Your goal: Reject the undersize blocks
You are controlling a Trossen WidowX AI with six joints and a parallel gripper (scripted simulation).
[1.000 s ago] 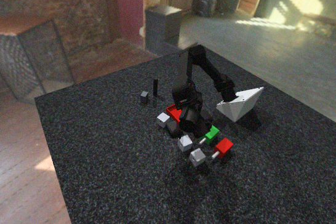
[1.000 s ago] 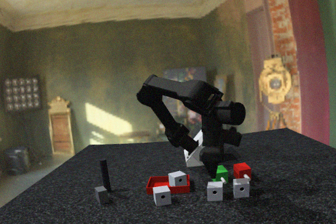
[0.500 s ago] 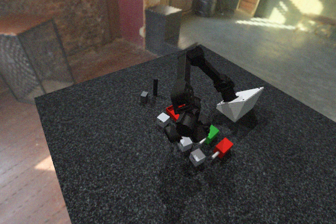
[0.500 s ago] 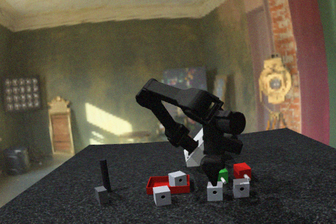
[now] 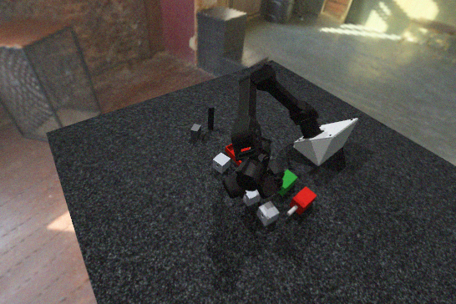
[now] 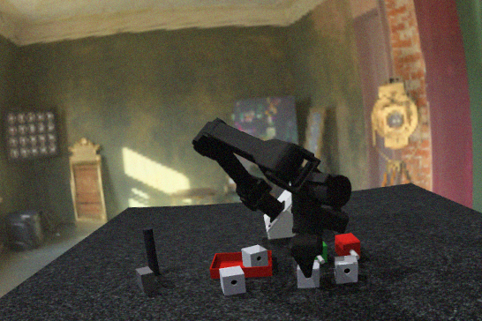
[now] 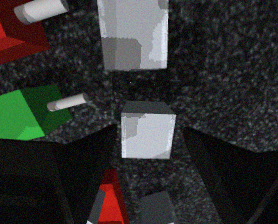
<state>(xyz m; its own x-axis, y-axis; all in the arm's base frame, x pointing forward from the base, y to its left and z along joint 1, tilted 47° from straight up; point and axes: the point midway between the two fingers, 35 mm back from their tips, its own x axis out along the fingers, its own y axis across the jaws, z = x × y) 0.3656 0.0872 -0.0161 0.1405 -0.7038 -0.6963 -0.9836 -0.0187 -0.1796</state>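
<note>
Contact is worrying me, as my black fingers (image 5: 251, 189) (image 6: 307, 272), standing wide and gripping nothing, are flanking the pale-grey steel cube (image 5: 251, 198) (image 6: 314, 280) (image 7: 148, 136) near the green block-handled gauge (image 5: 288, 181) (image 6: 324, 251) (image 7: 25, 116) and risking twisting its bore by touching one side first.

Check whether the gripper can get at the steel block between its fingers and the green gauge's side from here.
Probably yes: the gripper is open, with fingers on either side of the block.
</note>
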